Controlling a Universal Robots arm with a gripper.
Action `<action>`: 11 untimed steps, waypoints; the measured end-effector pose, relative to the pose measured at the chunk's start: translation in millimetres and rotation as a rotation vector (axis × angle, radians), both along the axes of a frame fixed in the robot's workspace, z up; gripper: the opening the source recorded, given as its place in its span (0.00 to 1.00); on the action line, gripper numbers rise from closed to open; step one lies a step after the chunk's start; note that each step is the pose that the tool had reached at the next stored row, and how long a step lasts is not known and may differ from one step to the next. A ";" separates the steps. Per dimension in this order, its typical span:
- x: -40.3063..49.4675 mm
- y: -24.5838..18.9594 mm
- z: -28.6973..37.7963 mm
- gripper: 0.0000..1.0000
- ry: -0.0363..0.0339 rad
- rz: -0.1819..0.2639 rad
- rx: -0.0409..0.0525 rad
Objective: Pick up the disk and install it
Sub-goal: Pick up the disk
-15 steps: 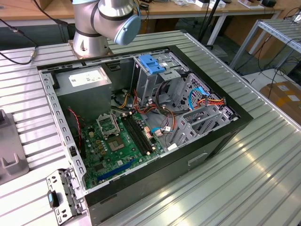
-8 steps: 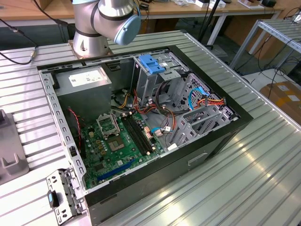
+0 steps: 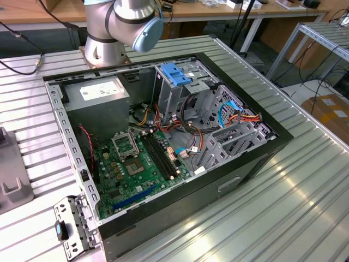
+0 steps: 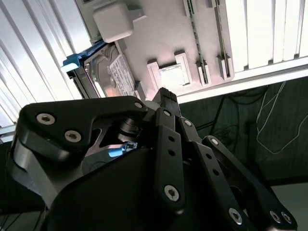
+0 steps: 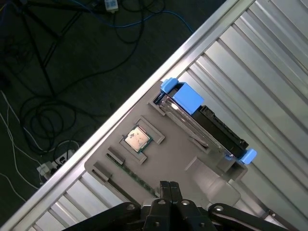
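The disk point(image 5: 211, 126) is a dark hard drive in a bright blue carrier. It stands on edge in a slot of a grey holder tray point(image 5: 173, 154) on the ribbed metal table. In the second wrist view the disk point(image 4: 111, 72) appears beyond the black fingers, its blue rail end toward the table slats. My gripper point(image 5: 169, 186) hovers over the tray, a short way from the disk and not touching it. Its two fingertips point(image 4: 166, 97) are pressed together with nothing between them.
The tray also holds a processor chip point(image 5: 137, 138) and a memory stick slot. An open computer case point(image 3: 256, 158) lies on the table with a motherboard point(image 3: 136, 164), a grey power supply box point(image 3: 101, 93), a light-blue latch piece point(image 3: 177, 73) on the drive cage, and loose cables. The table edge point(image 5: 120, 125) runs beside the tray.
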State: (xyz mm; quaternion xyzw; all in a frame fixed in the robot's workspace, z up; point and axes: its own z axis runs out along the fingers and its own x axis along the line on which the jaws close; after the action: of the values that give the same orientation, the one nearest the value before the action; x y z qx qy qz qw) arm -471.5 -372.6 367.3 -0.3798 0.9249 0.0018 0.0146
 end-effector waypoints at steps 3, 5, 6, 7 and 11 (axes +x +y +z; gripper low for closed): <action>0.0 0.0 0.0 0.10 -0.0001 0.013 0.0000; 0.0 0.0 -0.1 0.10 -0.0001 0.018 0.0000; 0.0 0.0 0.0 0.10 -0.0001 0.021 0.0000; 0.0 0.0 0.0 0.10 0.0000 0.023 0.0000; 0.0 0.0 0.0 0.10 -0.0001 0.033 0.0000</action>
State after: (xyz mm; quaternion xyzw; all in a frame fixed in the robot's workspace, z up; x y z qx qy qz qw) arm -471.5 -372.6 367.3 -0.3953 0.9184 0.0020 0.0146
